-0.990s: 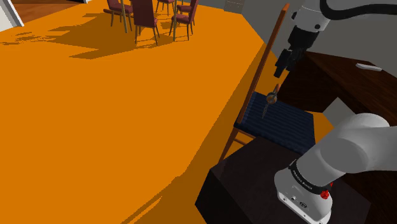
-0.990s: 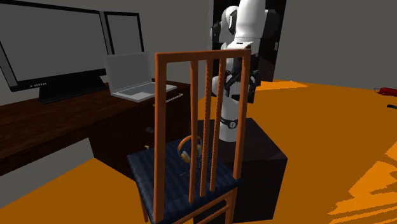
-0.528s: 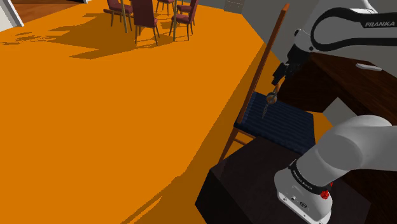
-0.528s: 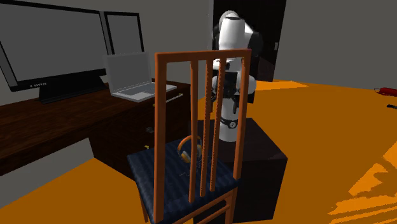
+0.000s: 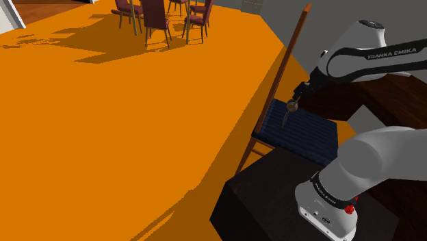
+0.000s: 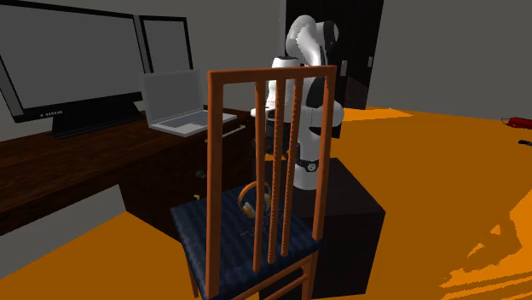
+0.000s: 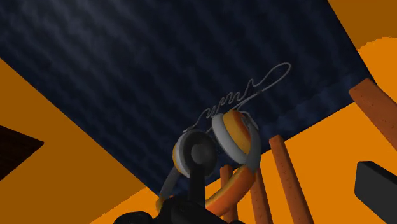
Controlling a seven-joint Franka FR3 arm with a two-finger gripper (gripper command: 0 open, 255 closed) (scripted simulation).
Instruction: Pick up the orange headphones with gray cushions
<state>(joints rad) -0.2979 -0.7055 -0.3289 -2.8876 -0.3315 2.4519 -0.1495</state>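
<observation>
One pair of orange headphones (image 5: 292, 105) stands on the chair's dark blue seat (image 5: 311, 131), at its back edge by the backrest (image 6: 268, 75). The gripper (image 5: 300, 91) hovers just above, and I cannot tell how wide it is.

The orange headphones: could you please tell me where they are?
The headphones sit on the chair's dark blue seat, just behind its backrest slats in the second exterior view.

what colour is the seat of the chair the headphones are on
Dark navy blue, faintly mottled. The seat shows best in the wrist view, beneath the headphones.
</observation>
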